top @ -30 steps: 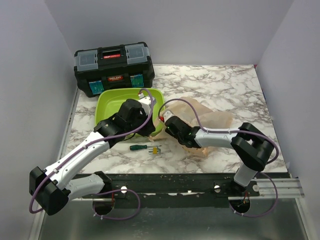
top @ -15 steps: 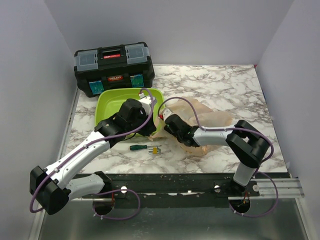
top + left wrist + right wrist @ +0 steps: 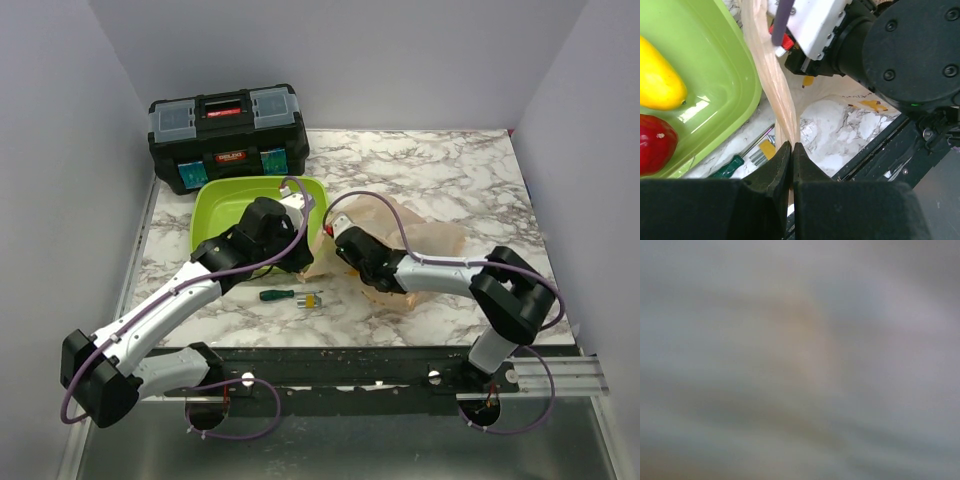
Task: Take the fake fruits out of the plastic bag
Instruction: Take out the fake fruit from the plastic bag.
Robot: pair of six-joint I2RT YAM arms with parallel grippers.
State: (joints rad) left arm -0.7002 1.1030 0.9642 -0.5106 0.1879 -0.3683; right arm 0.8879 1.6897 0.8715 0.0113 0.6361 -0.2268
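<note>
The peach-orange plastic bag (image 3: 432,240) lies right of the lime-green tray (image 3: 215,215). My left gripper (image 3: 302,257) is shut on a twisted strip of the bag's edge (image 3: 771,75), with its jaws (image 3: 791,146) closed on it beside the tray's rim (image 3: 742,75). A yellow oblong fruit (image 3: 657,82) lies in the tray next to a shiny red ball (image 3: 655,142). My right gripper (image 3: 352,250) sits at the bag's mouth. Its fingers are hidden and its wrist view shows only blur. Other fruits are hidden.
A black toolbox (image 3: 228,135) stands behind the tray. A green-handled screwdriver (image 3: 278,295) and a small yellow piece (image 3: 312,298) lie on the marble table in front of the tray, also in the left wrist view (image 3: 730,167). The table's front edge is near.
The right arm's wrist shifted slightly up and right at the bag's mouth, and its elbow swung right. The left gripper stayed still, holding the bag's edge.
</note>
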